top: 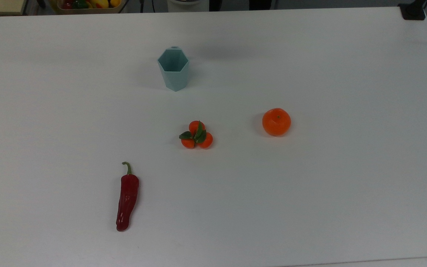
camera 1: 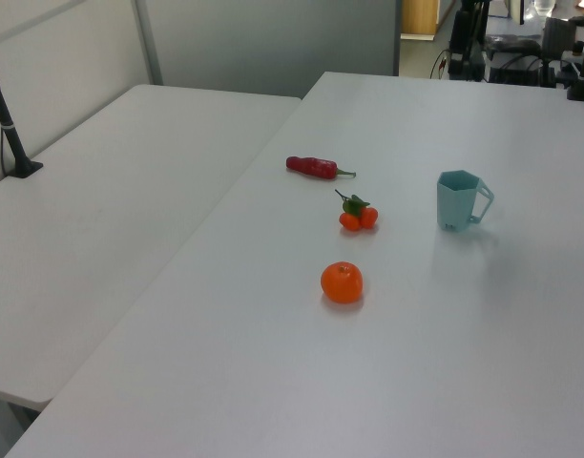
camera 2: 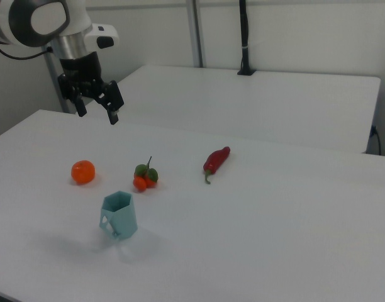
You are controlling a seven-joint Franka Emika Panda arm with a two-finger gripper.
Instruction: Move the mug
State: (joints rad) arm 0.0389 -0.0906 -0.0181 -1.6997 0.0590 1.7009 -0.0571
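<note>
The pale teal faceted mug stands upright on the white table, its hexagonal rim open to the top view. In the left view the mug has its handle pointing to the left view's right; in the right view the mug shows its handle on the right view's left. My gripper hangs high above the table, well away from the mug toward the right view's upper left. Its two black fingers are spread apart and hold nothing.
An orange lies to the top view's right of centre. A cluster of small oranges with leaves sits mid-table, and a red chili pepper lies at the top view's lower left. A bin of fruit sits beyond the far edge.
</note>
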